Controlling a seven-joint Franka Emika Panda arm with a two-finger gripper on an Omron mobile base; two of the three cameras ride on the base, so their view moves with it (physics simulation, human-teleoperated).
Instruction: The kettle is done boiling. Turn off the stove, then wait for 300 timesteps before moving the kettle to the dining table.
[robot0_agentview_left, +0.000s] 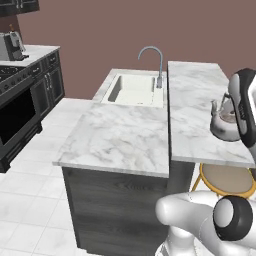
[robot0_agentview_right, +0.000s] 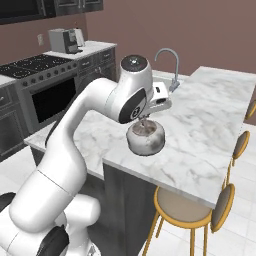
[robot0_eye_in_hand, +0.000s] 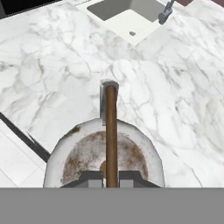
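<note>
The small silvery kettle (robot0_agentview_right: 146, 140) is on the dining table (robot0_agentview_right: 215, 115), near the slab's edge beside the lower counter; I cannot tell whether its base touches the marble. My gripper (robot0_agentview_right: 144, 120) comes down from above, shut on the kettle's thin brown handle (robot0_eye_in_hand: 111, 127). In the hand view my gripper (robot0_eye_in_hand: 111, 177) pinches that handle over the rusty lid (robot0_eye_in_hand: 87, 155), with the dining table (robot0_eye_in_hand: 175, 109) beneath. From the left base view the kettle (robot0_agentview_left: 224, 124) sits at the right of the dining table (robot0_agentview_left: 195, 100), partly behind my arm. The stove (robot0_agentview_left: 10, 75) (robot0_agentview_right: 35, 64) is far left.
The lower marble counter (robot0_agentview_left: 115, 135) holds a sink (robot0_agentview_left: 132, 89) with a faucet (robot0_agentview_right: 167, 57). Round stools (robot0_agentview_right: 182, 209) (robot0_agentview_left: 225, 179) stand along the table's right side. A coffee machine (robot0_agentview_right: 64, 40) sits on the back counter beside the stove.
</note>
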